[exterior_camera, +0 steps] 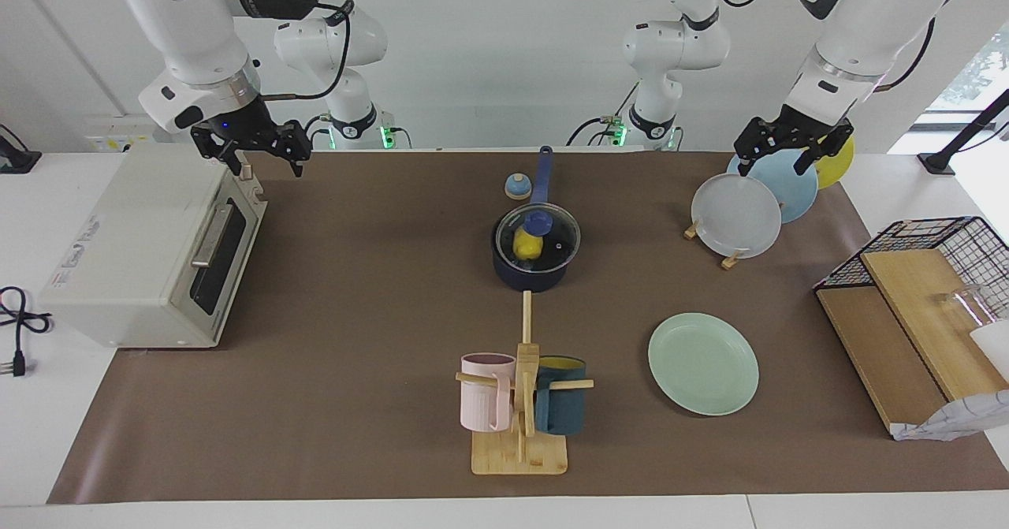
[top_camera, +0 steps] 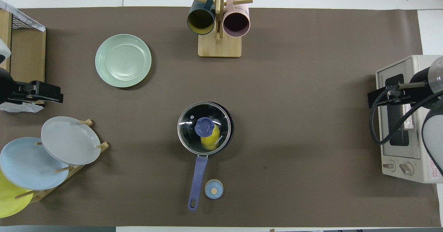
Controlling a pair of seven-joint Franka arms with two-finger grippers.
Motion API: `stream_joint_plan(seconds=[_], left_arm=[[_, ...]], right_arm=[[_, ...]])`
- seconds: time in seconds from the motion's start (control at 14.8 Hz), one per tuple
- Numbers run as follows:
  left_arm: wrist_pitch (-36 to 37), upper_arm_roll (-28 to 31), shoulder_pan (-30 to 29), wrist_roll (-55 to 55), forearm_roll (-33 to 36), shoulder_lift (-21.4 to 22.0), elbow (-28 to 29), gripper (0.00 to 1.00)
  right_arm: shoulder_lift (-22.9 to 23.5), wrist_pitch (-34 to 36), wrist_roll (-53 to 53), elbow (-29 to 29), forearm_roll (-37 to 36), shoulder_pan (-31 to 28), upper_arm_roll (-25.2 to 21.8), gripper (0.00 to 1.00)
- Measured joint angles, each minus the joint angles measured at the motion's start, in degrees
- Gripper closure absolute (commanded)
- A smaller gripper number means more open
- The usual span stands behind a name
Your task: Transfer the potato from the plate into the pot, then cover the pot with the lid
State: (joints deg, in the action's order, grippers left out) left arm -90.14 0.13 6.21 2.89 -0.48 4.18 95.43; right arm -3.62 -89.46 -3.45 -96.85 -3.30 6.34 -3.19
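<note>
Lowest in the facing frame, closest to that camera, stands the wooden mug rack with a pink mug and a dark teal mug hung on its pegs. Just to the lower right of centre lies the mint-green plate, bare on the brown mat. At the middle of the frame sits the navy pot, its long blue handle pointing up the frame toward the robots. On it rests the glass lid, blue knob up, and through the glass the yellow potato shows inside the pot. A small blue-topped bell stands just beside the handle, nearer the robots than the pot. At the upper right, three plates lean upright in a wooden plate rack, and the left gripper hangs over them, fingers spread wide and holding nothing. At the upper left, the right gripper hangs over the top corner of the white toaster oven, fingers likewise apart and empty. Along the right edge sits a wire basket with wooden boards.
</note>
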Motion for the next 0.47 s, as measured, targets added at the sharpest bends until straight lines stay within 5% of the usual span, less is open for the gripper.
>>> stream_joint_plan(seconds=[0.47], left_arm=[[0.00,0.00,0.00,0.00,0.00,0.00,0.00,0.00]], right_arm=[[-0.01,-1.34,0.00,-0.44,0.00,-0.13,-0.25,0.00]])
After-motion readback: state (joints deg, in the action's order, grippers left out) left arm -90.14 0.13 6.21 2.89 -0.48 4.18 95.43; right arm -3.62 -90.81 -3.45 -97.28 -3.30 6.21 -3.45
